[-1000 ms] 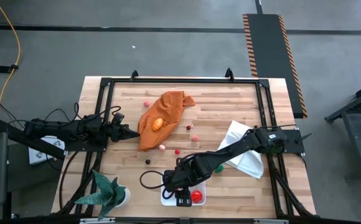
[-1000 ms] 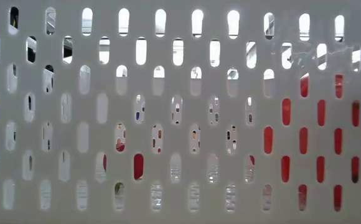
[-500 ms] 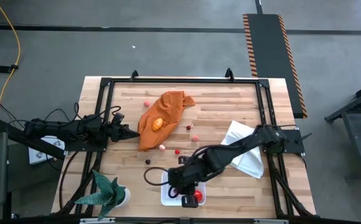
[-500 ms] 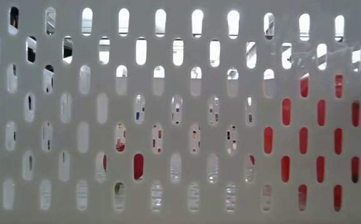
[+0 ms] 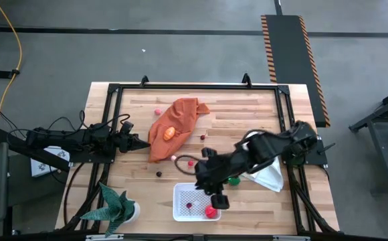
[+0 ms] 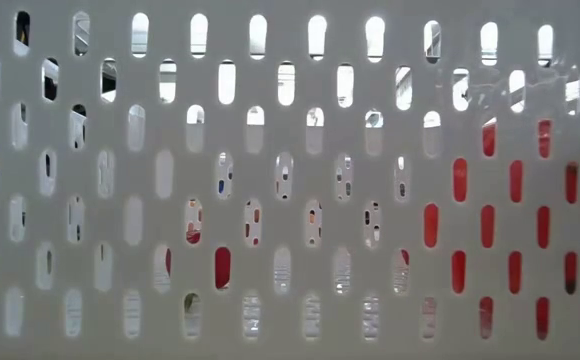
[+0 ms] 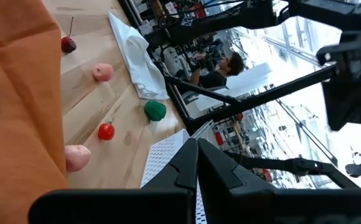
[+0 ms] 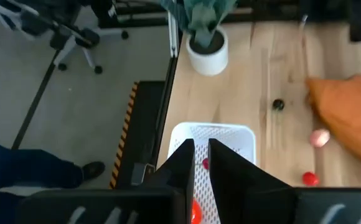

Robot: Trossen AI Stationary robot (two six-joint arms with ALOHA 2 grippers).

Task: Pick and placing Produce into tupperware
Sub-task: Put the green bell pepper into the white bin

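Near the front edge of the table (image 5: pixel 261 100), the tupperware (image 5: pixel 184 204) held 2 red bits. Your right gripper (image 5: pixel 219 201) hung high above its right wall, fingers almost together, holding nothing I could see. The left gripper (image 5: pixel 142 143) waited closed by the orange cloth (image 5: pixel 180 115). For the green piece (image 5: pixel 233 179), you needed wide fingers before going straight down.

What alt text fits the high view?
The right gripper hangs above the right edge of the white tupperware, which holds a red piece. The left gripper, shut, rests beside an orange cloth; small produce pieces scatter the wooden table.
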